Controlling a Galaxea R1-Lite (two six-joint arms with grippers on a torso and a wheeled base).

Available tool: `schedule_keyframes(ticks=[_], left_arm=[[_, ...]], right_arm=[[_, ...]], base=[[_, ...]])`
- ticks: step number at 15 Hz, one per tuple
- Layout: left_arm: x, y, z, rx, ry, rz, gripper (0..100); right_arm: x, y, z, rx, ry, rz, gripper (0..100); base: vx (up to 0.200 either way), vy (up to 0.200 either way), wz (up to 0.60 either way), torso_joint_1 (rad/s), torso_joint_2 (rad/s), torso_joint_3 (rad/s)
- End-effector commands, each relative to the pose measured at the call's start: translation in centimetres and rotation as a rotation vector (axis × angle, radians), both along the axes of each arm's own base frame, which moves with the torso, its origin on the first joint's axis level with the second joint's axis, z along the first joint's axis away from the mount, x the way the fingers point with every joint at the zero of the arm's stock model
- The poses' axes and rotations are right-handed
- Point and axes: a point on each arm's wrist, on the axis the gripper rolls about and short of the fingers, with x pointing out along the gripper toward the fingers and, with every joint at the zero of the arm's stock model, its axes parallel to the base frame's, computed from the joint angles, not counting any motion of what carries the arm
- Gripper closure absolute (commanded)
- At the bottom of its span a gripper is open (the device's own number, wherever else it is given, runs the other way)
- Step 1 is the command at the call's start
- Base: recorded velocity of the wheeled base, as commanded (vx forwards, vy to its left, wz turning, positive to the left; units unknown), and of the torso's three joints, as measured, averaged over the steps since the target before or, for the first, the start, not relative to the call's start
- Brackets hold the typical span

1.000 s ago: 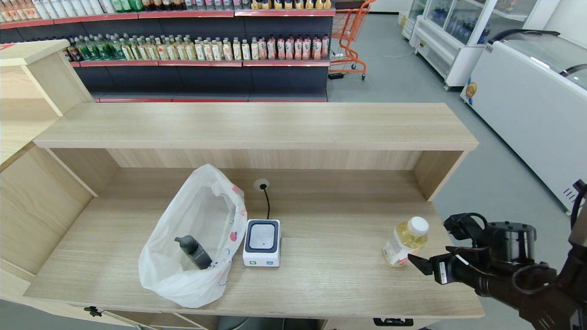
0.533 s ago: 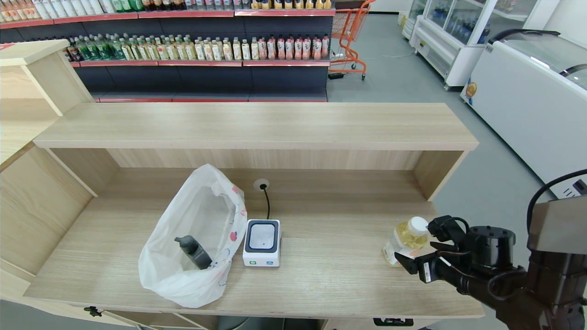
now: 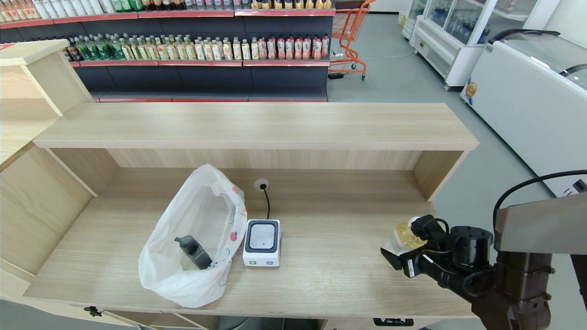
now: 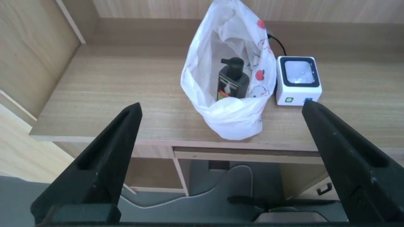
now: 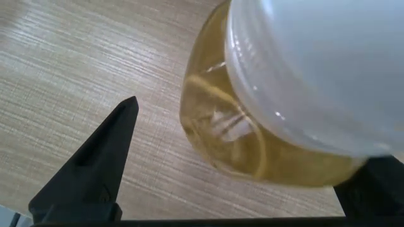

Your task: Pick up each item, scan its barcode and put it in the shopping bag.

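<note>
Wood counter point(image 3: 321, 284): carries everything; the items on it have not shifted.
White shopping bag point(image 3: 192, 279): sits just left of the scanner point(image 3: 262, 242), with a dark bottle point(image 3: 195, 251) already inside.
Right gripper point(image 3: 407, 242): has moved left and down over the counter's right part. Its jaws are spread either side of the yellow bottle point(image 3: 400, 233) and not yet closed.
Yellow bottle: stands near the right edge, unscanned; closing on it looks next.
</note>
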Motion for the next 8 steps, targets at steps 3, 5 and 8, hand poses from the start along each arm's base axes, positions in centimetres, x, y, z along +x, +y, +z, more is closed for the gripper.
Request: schedule_keyframes(ticks=[3, 5, 8], left_arm=[[0.0, 0.0, 0.0, 0.001, 0.0, 0.0, 0], [0.0, 0.0, 0.0, 0.0, 0.0, 0.0, 0], [0.0, 0.0, 0.0, 0.0, 0.0, 0.0, 0]], right_arm=[[2.2, 0.7, -1.3, 0.006, -0.031, 0.023, 0], [3.0, 1.0, -1.5, -0.009, -0.059, 0.035, 100], [3.7, 1.6, -1.6, -0.011, -0.084, 0.049, 100]], base=[[0.0, 0.0, 0.0, 0.0, 0.0, 0.0], [0.0, 0.0, 0.0, 0.0, 0.0, 0.0], [0.0, 0.0, 0.0, 0.0, 0.0, 0.0]])
